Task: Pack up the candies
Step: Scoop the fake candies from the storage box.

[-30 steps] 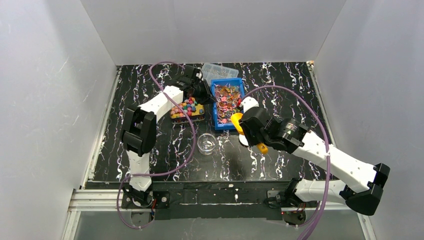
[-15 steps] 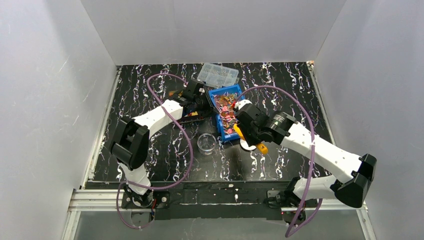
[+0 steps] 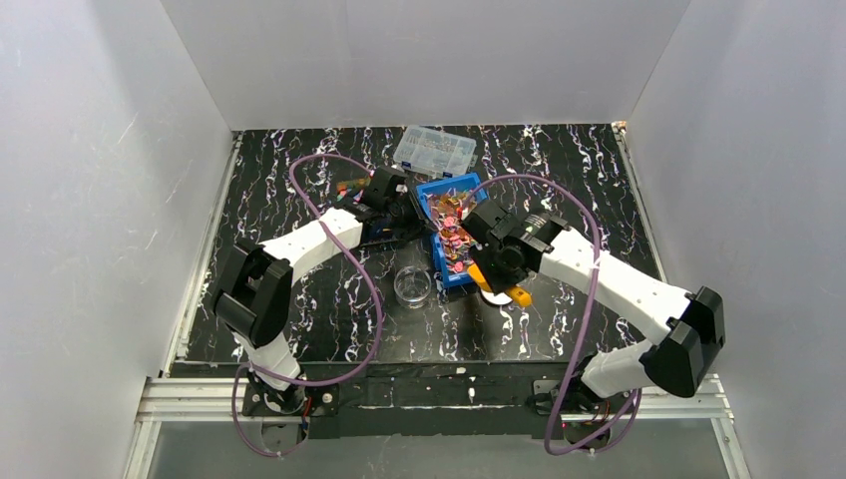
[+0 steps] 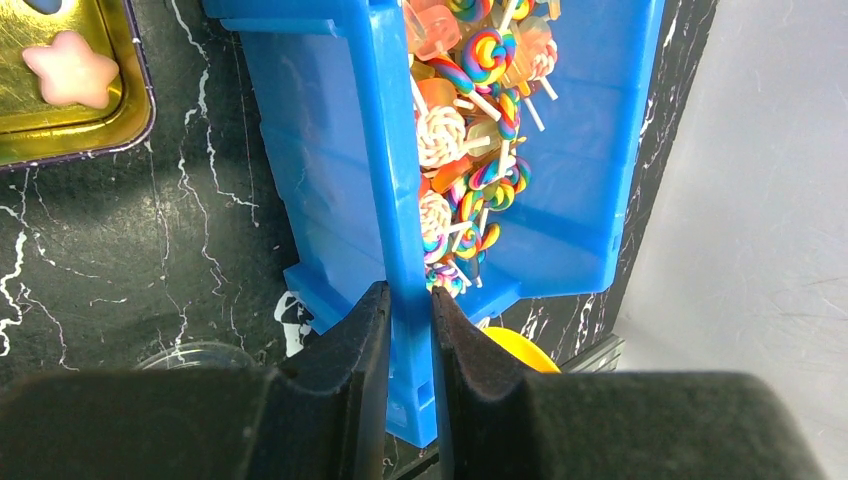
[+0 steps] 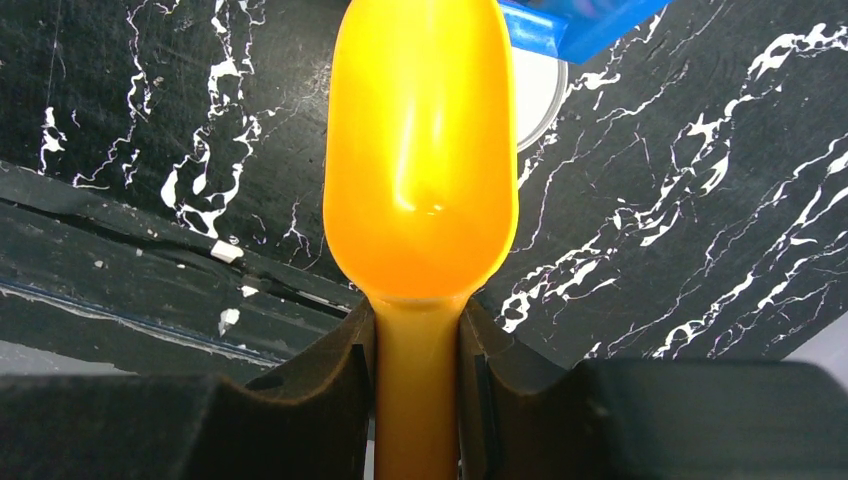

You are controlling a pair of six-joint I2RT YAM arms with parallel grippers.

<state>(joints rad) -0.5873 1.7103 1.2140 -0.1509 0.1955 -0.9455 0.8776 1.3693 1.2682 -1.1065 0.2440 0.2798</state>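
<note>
Seen from above, the blue bin (image 3: 439,261) heaped with the candies (image 3: 454,225) is set askew near the middle of the desk (image 3: 559,170). Its side wall is pinched by the left claw (image 3: 417,215) from 9 o'clock, and a yellow scoop (image 3: 519,295) is gripped by the right claw (image 3: 497,277) at the bin's 5 o'clock corner. A clear cup (image 3: 412,287) at the bin's 7 o'clock appears empty, and a compartment box (image 3: 434,150) lies at 12 o'clock. In the left wrist view, the claw is shown clamped on the bin wall, with lollipops and sweets piled inside. In the right wrist view, the scoop's handle is held fast and its bowl is shown bare. Packing is judged barely begun, as no candy is seen scooped or delivered.
</note>
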